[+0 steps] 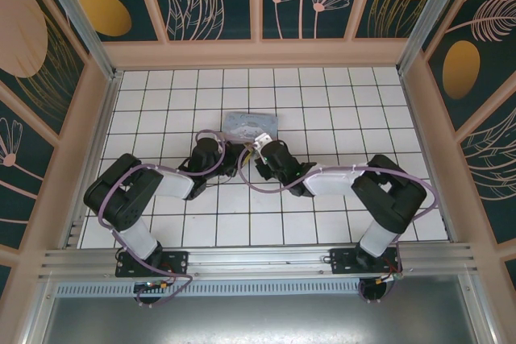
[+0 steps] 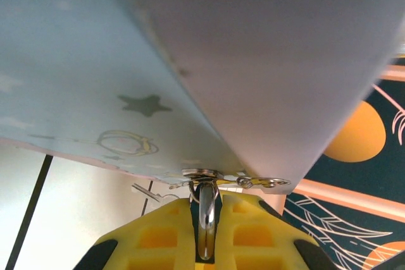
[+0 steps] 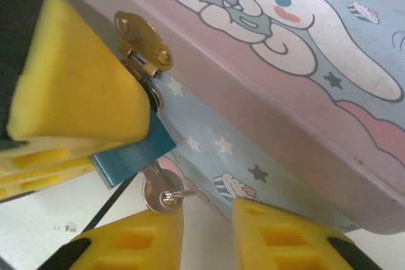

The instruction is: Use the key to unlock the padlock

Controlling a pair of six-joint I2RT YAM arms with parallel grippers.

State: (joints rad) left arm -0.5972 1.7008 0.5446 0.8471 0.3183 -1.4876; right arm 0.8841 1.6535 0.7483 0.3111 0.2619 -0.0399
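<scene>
The small blue padlock (image 3: 130, 153) hangs from the brass hasp (image 3: 142, 45) on the front of the pastel cartoon box (image 3: 285, 61). My left gripper (image 2: 205, 205) is shut on the padlock (image 2: 206, 219), whose metal edge shows between the yellow pads; one of those pads (image 3: 69, 86) covers the padlock's top. The silver key (image 3: 159, 188) sits in the padlock's underside, a thin ring through its head. My right gripper (image 3: 209, 222) is open just below, and the key head rests over its left fingertip (image 3: 136, 241), not between the fingers. From above, both grippers (image 1: 234, 155) (image 1: 260, 151) meet at the box's near side.
The box (image 1: 250, 125) lies on the white tiled table (image 1: 339, 102), a little beyond the middle, and its front side and lid edge loom right in front of the left wrist camera. A thin metal piece (image 2: 147, 189) dangles beside the hasp. Patterned walls enclose the table.
</scene>
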